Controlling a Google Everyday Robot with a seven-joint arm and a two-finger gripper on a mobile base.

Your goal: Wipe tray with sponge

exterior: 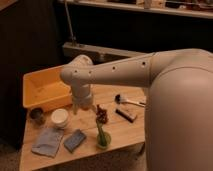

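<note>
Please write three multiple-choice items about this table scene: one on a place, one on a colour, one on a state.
1. Where does the sponge lie?
A in the tray
B on the table, beside the cloth
C under the table
2. What colour is the tray?
A yellow-orange
B green
C white
3. What does the pincer hold?
A the sponge
B the cloth
C nothing

1 B: it lies flat on the table, right of the cloth.
2 A: its walls and floor are yellow-orange.
3 C: the pincer hangs open by the tray's front wall, apart from the sponge.
</note>
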